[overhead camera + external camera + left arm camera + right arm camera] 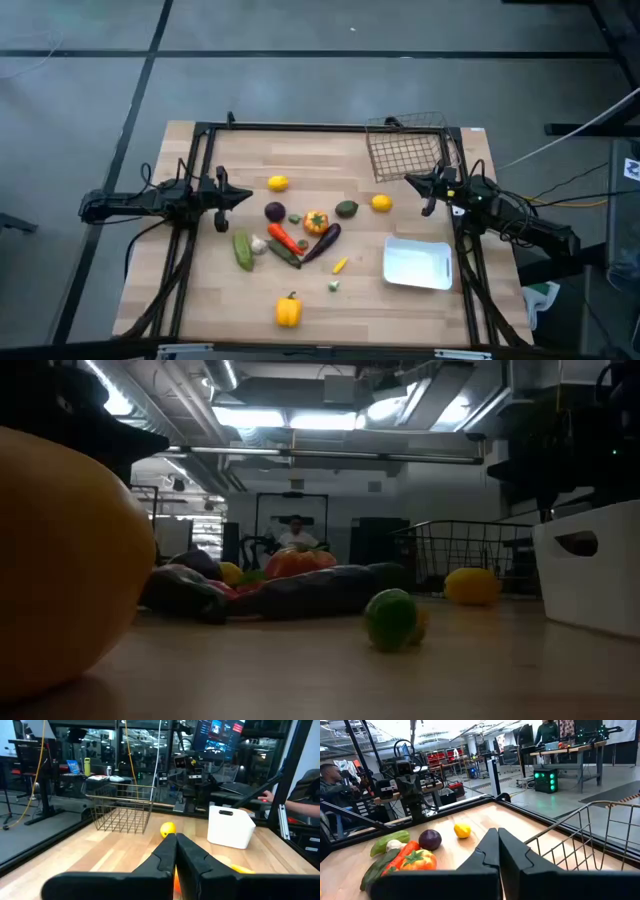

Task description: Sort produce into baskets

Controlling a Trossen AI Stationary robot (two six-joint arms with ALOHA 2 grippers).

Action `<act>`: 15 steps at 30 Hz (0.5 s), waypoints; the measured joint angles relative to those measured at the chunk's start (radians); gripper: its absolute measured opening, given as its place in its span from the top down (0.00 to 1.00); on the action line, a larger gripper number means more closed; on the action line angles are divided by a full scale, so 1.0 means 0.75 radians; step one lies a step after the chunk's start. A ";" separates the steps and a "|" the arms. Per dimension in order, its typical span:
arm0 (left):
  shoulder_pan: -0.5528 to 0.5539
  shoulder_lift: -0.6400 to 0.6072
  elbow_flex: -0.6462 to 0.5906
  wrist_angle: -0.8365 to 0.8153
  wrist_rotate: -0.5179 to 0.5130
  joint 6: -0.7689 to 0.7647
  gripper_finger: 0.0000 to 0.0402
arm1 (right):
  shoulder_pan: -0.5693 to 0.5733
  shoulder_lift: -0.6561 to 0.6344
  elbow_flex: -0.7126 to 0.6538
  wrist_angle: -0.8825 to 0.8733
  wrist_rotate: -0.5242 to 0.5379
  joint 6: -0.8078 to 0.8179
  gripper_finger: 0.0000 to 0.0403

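Toy produce lies in the middle of the wooden table: a lemon [278, 183], a purple round piece [274, 211], a carrot [281, 239], an orange-red tomato-like piece [316, 222], an eggplant [323, 242], a cucumber [243, 250], white garlic [259, 245], a second lemon [381, 203] and a yellow pepper [288, 310] near the front. The wire basket [408, 148] stands at the far right, the white tray [417, 264] at the near right. My left gripper [247, 196] is shut and empty at the left. My right gripper [411, 181] is shut and empty beside the basket.
A dark metal frame [300, 127] runs along the table's far edge and down both sides. Small pieces lie between the pile and the tray: a yellow one [340, 265] and a green one [334, 286]. People sit beyond the table in the wrist views.
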 joint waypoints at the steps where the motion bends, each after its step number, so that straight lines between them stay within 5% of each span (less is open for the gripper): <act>1: 0.000 0.000 0.000 0.000 0.000 0.000 0.99 | 0.000 0.000 0.000 0.000 0.000 0.000 1.00; 15: 0.000 0.000 0.000 0.000 0.000 0.000 0.99 | 0.000 0.000 0.000 0.000 0.000 0.000 1.00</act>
